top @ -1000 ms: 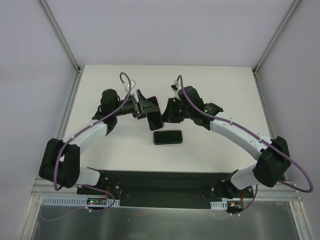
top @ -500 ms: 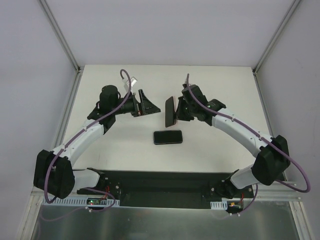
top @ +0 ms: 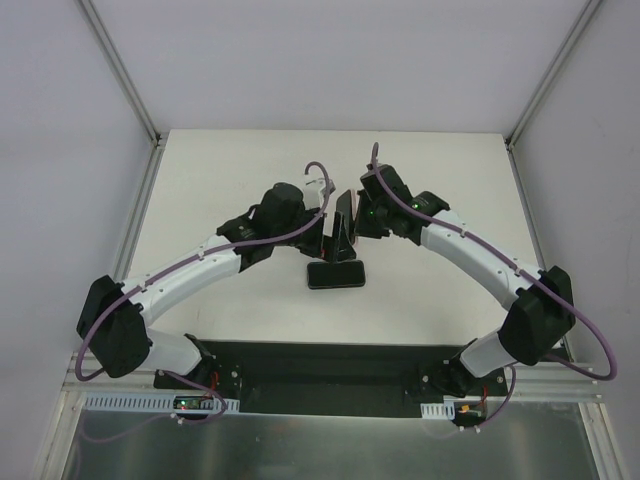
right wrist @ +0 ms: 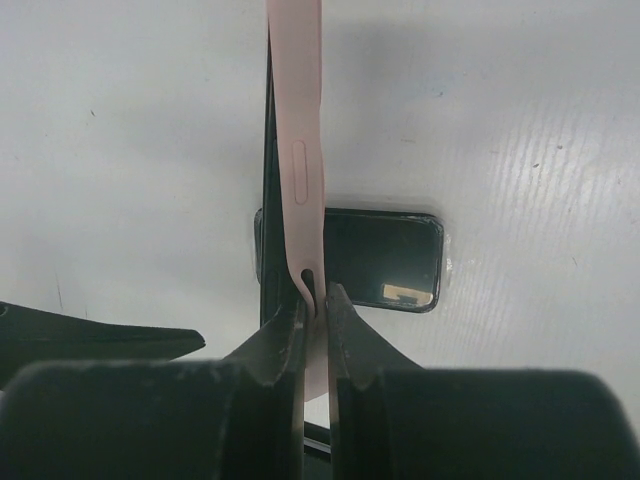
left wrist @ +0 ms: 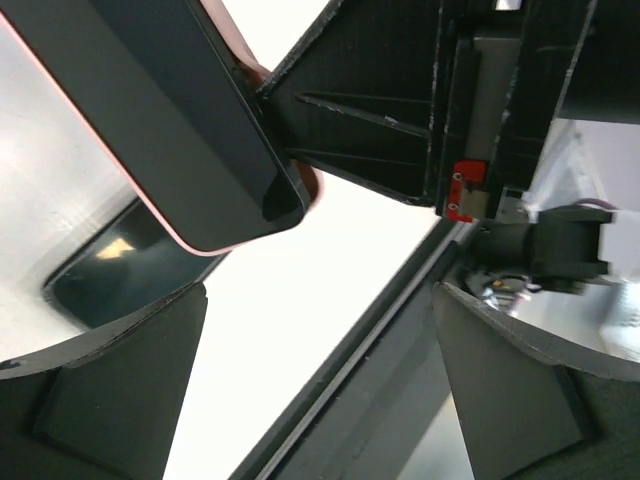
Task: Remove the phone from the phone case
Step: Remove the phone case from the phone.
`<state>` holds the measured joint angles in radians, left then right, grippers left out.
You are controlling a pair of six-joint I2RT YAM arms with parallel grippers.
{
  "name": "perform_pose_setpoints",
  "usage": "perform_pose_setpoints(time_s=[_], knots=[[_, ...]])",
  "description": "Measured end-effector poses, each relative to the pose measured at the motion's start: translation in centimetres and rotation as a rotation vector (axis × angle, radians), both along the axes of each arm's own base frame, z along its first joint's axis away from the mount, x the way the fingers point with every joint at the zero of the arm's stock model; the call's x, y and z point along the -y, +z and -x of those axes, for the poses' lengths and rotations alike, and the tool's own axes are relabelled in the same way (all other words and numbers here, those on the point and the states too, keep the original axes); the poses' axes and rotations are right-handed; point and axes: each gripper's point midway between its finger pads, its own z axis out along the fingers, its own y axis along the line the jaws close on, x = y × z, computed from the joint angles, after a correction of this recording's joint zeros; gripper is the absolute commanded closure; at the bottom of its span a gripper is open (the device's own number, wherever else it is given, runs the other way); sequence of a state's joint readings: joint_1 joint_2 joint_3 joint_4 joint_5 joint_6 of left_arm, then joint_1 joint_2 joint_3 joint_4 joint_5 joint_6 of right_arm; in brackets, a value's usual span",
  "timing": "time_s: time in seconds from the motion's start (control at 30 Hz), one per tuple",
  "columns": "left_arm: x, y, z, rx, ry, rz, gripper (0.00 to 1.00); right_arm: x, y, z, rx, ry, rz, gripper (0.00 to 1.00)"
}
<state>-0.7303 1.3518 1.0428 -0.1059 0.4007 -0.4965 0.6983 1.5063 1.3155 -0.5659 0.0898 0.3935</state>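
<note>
A: Okay, nearest first. Where's the phone [top: 336,273]?
B: Flat on the table [top: 220,190], mid-width, well in from every edge. Dark glossy slab, rounded corners.
A: And beyond it?
B: The phone case [right wrist: 298,150], held on edge just past it. Smooth pink rim, dark face. Can't tell what's inside. The right gripper [right wrist: 315,297] is pinched tight on the rim. The left gripper [left wrist: 320,400] sits just left of the case, jaws wide apart, not touching.

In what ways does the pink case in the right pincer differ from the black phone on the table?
Pose: the pink case is held on edge in the air, while the black phone lies flat on the table.
Hold: the right pincer is shut on the pink case; the black phone is in no pincer.
Colour: the case's rim is pink; the phone is all black.
Both are thin, with rounded corners.
</note>
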Motion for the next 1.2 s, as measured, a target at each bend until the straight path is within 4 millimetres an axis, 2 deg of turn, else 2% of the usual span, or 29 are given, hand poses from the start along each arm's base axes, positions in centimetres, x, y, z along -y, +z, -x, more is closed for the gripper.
perform_pose_setpoints(time_s=[0.2,0.53,0.8,1.2], knots=[[-0.1,-1.0,-1.4,0.112,0.074,-0.137,0.14,-0.2,0.1,0.1,-0.013,-0.005,-0.01,0.99],[-1.1,-0.9,-4.6,0.262,0.204,-0.275,0.21,-0.7,0.2,0.5,-0.033,0.009,-0.04,0.99],[-0.8,-0.9,-4.7,0.317,0.212,-0.32,0.24,-0.6,0.2,0.5,-0.035,0.0,-0.043,0.98],[-0.3,-0.7,-4.4,0.402,0.228,-0.38,0.33,-0.6,0.3,0.5,-0.06,-0.001,-0.071,0.99]])
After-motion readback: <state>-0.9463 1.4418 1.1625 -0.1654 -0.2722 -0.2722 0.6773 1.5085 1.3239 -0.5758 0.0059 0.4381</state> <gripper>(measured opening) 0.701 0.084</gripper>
